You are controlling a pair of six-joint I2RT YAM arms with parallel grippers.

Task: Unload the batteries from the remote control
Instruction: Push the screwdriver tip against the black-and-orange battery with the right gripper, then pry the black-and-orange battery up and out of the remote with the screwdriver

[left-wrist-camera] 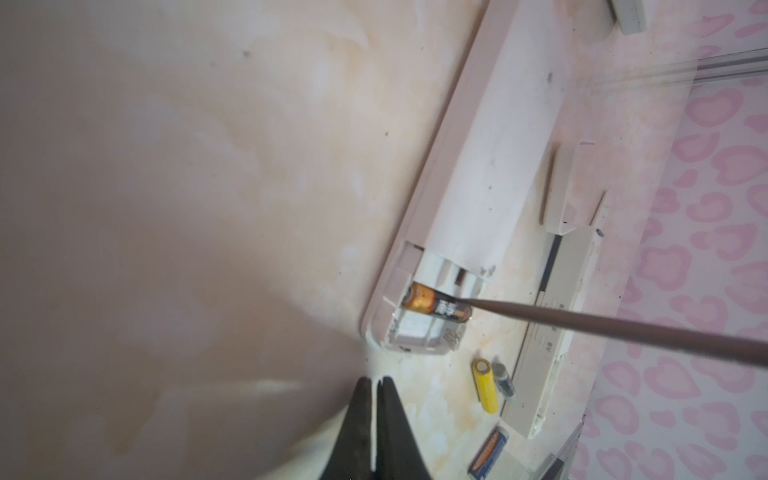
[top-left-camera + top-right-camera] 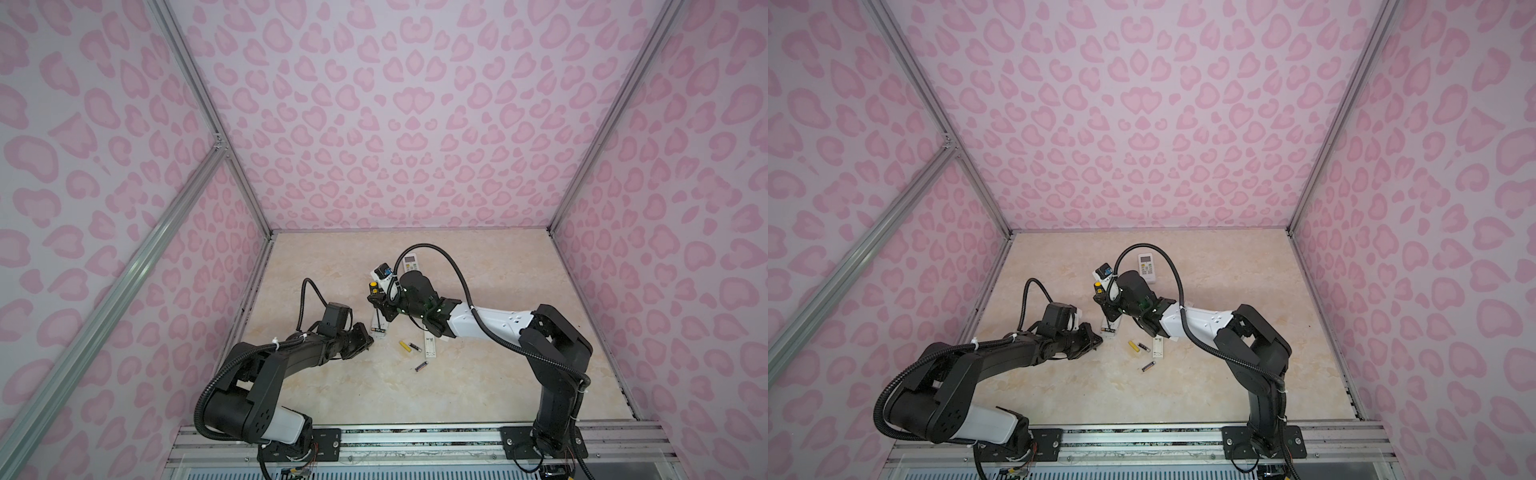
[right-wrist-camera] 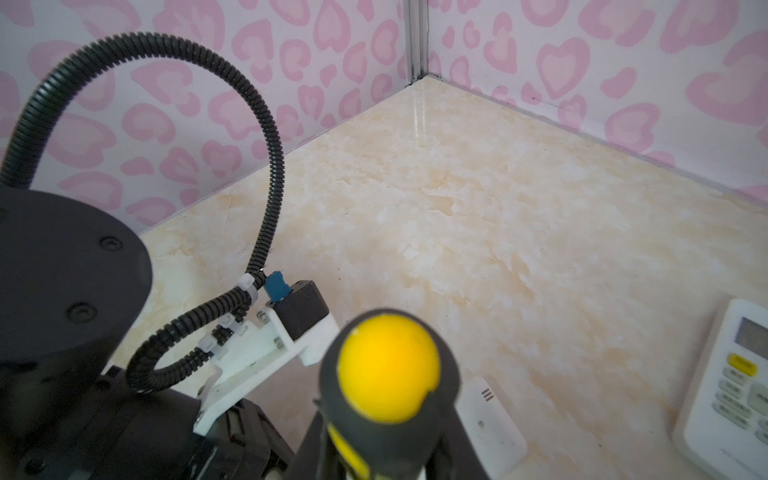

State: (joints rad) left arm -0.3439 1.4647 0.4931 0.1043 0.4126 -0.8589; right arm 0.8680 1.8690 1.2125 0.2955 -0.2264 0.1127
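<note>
Here we see the right gripper (image 2: 377,300) clamped on the black-and-yellow screwdriver (image 3: 388,374). Its shaft tip touches a black-and-gold battery (image 1: 438,308) lying in the open compartment of the white remote control (image 1: 490,178). The left gripper (image 1: 376,384) hovers just beside that end, fingers pressed together, empty. A yellow battery (image 1: 486,392), a dark battery (image 1: 504,380) and a purplish-blue battery (image 1: 490,453) lie loose on the marble table (image 1: 208,166) nearby.

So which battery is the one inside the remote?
On the beige tabletop, find the white remote lying face down just beyond the left arm's fingers. In its open end sits a black-and-gold battery, the screwdriver tip at it. The yellow battery, black battery and purplish battery nearby lie loose; this one is in the compartment.
</note>
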